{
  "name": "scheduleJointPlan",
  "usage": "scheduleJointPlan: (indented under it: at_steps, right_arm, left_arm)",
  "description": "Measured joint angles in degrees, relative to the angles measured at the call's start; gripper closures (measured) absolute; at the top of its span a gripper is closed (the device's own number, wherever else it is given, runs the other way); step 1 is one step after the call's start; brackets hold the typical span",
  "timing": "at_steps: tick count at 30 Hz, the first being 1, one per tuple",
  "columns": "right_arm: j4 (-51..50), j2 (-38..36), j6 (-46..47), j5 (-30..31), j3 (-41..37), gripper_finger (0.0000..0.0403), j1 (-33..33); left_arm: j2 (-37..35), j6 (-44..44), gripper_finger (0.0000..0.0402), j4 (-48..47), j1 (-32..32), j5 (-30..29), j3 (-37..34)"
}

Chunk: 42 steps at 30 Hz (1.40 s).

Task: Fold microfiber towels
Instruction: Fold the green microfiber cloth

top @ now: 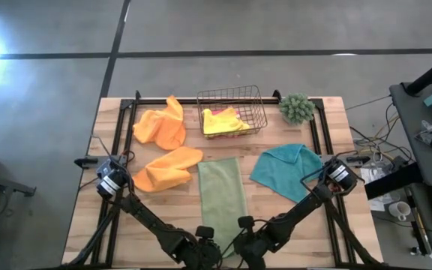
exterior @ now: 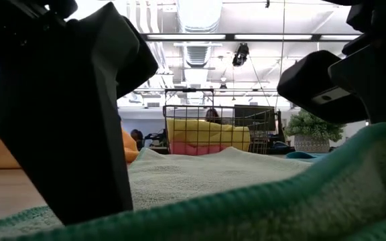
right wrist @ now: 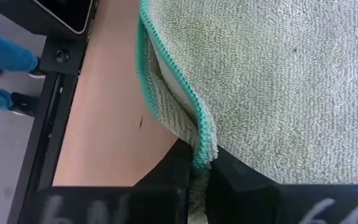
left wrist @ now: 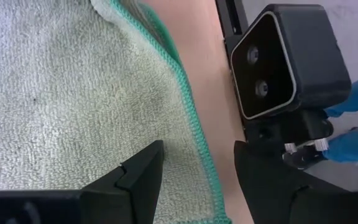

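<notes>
Nearest me, at the table's front edge, I have both grippers down at the near end of the light green towel [top: 222, 196], which lies as a long folded strip in the middle of the table [top: 81, 225].

Right gripper [right wrist: 199, 167]: fingers pinched together on the towel's teal-stitched edge, two layers caught between them.

Left gripper [left wrist: 197, 180]: fingers apart, straddling the towel's hemmed edge, one finger over the cloth, the other over bare wood; nothing gripped.

Mid-table, I list one orange towel [top: 167, 169] crumpled just left of the green strip, and the teal towel [top: 286, 174] lying to its right, one corner folded over.

Farther back, a second orange towel [top: 161, 124] sits bunched at the left. Beside it stands a wire basket [top: 232, 110] holding the yellow towel [top: 223, 120], with the pink towel [exterior: 193, 148] showing beneath it in the low view. A small green fuzzy plant [top: 297, 108] stands at the far right.
</notes>
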Motion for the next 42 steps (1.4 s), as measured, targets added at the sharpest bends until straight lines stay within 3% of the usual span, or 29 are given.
scheduleJointPlan:
  at_steps: [11,17,21,31,38,42]
  right_arm:
    - [-0.1,-2.0,3.1,-2.0,-0.2,0.0393,0.1]
    - [0.2,-2.0,3.8,-2.7,-0.2,0.0393,0.1]
    - [0.2,-2.0,4.3,-3.5,-0.2,0.0393,0.1]
    - [-0.8,-2.3,4.2,-3.5,0.0,0.0394,0.1]
    - [-4.6,-6.0,3.4,-3.5,0.0,0.0394,0.1]
    - [-4.7,-8.7,3.4,-4.0,0.0,0.0394,0.1]
  left_arm:
    - [0.9,-0.1,0.0220,0.4,0.6,-1.4,-0.5]
    - [2.3,-5.9,0.0227,0.3,2.1,-2.3,-0.2]
    - [2.5,-5.9,0.0261,0.1,2.5,-4.4,-0.2]
    - [2.6,-1.3,0.0392,-0.6,2.6,-5.3,0.1]
    - [0.8,-1.6,0.0398,-1.8,2.1,-1.7,1.7]
    - [-2.3,-5.4,0.0400,-8.1,2.2,0.8,3.8]
